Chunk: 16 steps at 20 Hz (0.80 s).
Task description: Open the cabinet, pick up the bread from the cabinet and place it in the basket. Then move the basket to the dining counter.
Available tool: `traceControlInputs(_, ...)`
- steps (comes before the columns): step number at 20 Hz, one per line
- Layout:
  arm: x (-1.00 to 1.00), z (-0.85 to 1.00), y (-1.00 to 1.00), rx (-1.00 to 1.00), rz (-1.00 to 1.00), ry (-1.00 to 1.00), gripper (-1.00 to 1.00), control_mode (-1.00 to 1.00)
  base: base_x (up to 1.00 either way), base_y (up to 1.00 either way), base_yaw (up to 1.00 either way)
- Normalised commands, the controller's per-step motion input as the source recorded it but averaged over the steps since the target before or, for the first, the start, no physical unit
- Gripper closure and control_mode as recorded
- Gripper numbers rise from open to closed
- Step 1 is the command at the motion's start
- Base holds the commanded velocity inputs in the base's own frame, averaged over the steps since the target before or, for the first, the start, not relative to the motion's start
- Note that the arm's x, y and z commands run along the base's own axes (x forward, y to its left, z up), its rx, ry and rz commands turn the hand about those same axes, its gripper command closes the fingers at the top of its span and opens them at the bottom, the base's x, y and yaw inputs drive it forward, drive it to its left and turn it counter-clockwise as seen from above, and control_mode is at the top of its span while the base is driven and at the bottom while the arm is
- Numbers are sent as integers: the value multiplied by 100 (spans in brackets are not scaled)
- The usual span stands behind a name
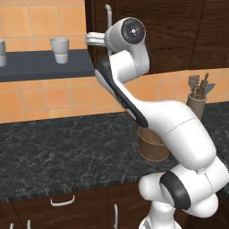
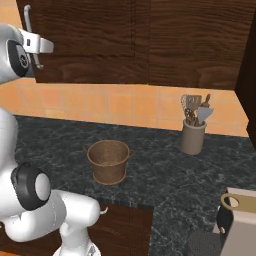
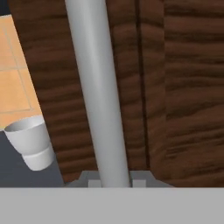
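Note:
The dark-brown cabinet hangs on the wall with its door closed. Its long silver bar handle runs straight up the hand view. My gripper is shut on the handle's lower part, one fingertip on each side of the bar. From the base cameras the gripper reaches up to the handle. The round woven basket stands empty on the black speckled counter, partly behind my arm in the left base view. The bread is hidden. The dining counter is out of view.
A brown utensil pot stands against the tiled wall right of the basket. A grey cup sits on a dark shelf left of the cabinet. A pale box-like object sits at the lower right.

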Motion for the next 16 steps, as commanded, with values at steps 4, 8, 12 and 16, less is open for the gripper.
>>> traceControlInputs(4, -100, 48, -5, 1, 10, 0, 100, -100, 0, 0, 0)
traceControlInputs(8, -100, 38, -31, 0, 15, 0, 100, -100, 0, 0, 0)
traceControlInputs(12, -100, 26, -33, 1, 18, 0, 100, -100, 0, 0, 0)
traceControlInputs(16, -100, 30, -42, 2, 18, 0, 100, -100, 0, 0, 0)
